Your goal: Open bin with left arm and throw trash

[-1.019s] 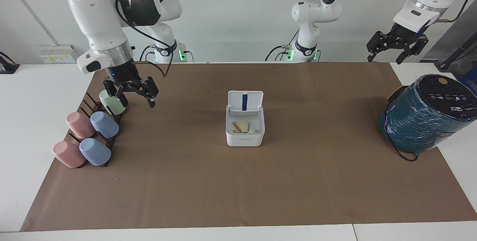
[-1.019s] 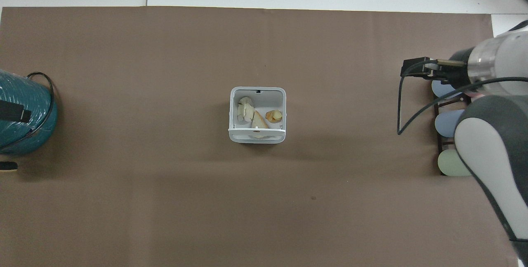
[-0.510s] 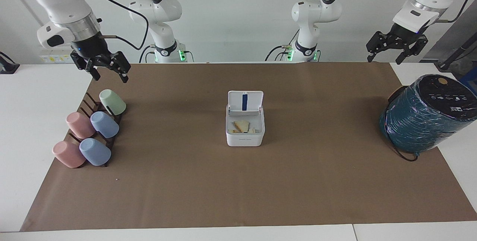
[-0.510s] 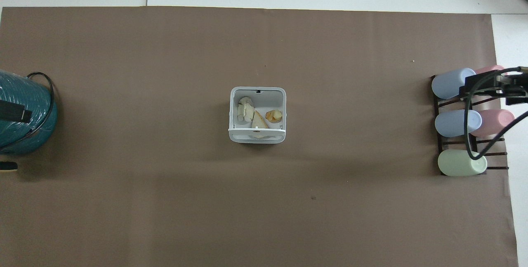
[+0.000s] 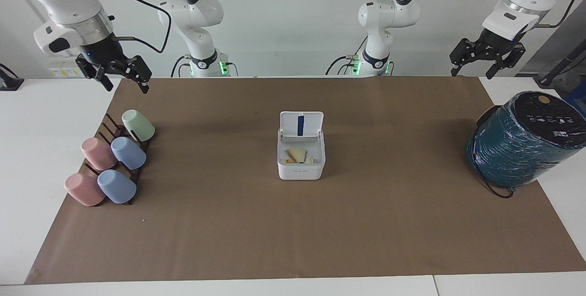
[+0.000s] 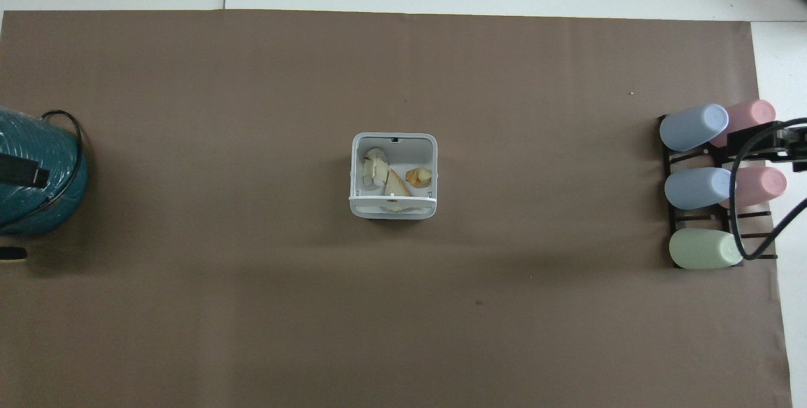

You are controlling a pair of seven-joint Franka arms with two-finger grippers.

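Note:
The white bin [image 5: 301, 171] stands in the middle of the brown mat with its lid [image 5: 301, 124] hinged upright, blue strip showing. In the overhead view the bin [image 6: 393, 210] holds the trash: a white tissue wad [image 6: 376, 165], a tan triangular piece [image 6: 396, 188] and a pale yellow chunk [image 6: 419, 175]. The tan piece also shows in the facing view [image 5: 297, 153]. My left gripper [image 5: 471, 74] hangs open and empty in the air over the table's edge by the teal cylinder. My right gripper [image 5: 127, 88] is open and empty, raised over the mat's corner by the cups.
A big teal wrapped cylinder [image 5: 522, 142] lies at the left arm's end of the table. A dark rack with several pastel cups [image 5: 112, 158] sits at the right arm's end. It also shows in the overhead view [image 6: 709, 187].
My right gripper has risen from over the green cup and drawn back toward the robots and the table's end. The left arm, the bin and the trash have not moved.

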